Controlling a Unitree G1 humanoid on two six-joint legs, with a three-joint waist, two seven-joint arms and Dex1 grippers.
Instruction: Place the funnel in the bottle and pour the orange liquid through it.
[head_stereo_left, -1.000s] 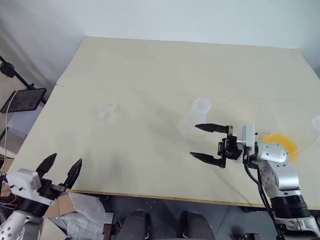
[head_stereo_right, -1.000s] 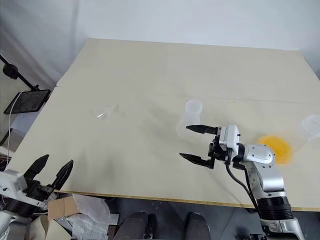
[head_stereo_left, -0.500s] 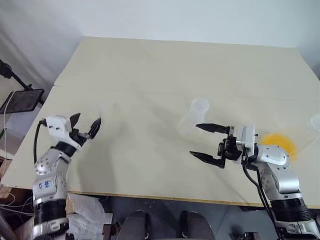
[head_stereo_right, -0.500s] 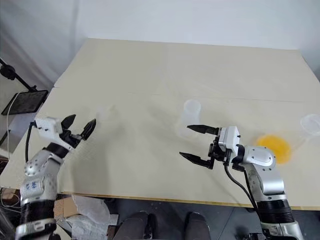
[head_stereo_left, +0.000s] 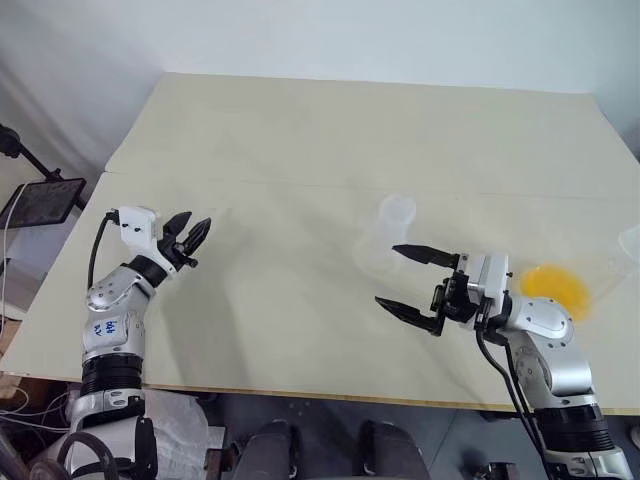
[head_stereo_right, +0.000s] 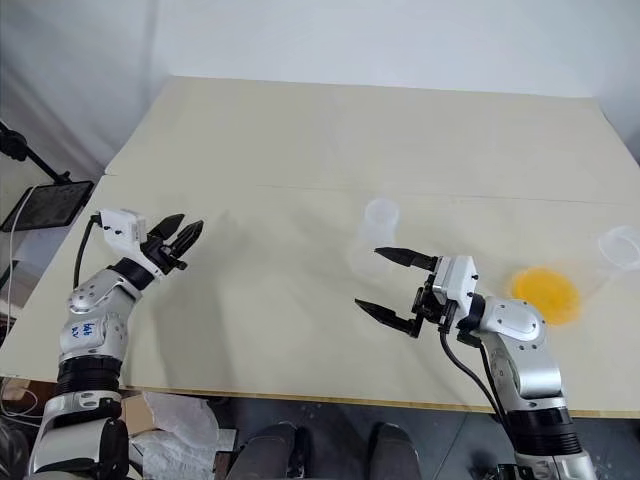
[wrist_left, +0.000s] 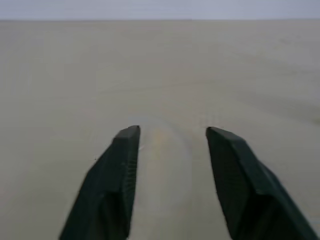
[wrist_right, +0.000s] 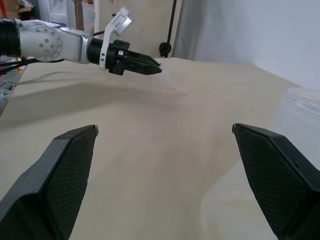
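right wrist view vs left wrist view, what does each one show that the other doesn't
Right wrist view: the right end effector standing wide open, the left end effector far across the table, the clear wall of the bottle close by, and a dark stand behind the table.
Left wrist view: a faint clear rounded shape, likely the funnel, lying just ahead of the left end effector.
Both: the beige table.

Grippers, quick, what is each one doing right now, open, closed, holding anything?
Left gripper: fingers partly apart around the funnel; a firm grip cannot be told.
Right gripper: wide open, holding nothing, beside the bottle.
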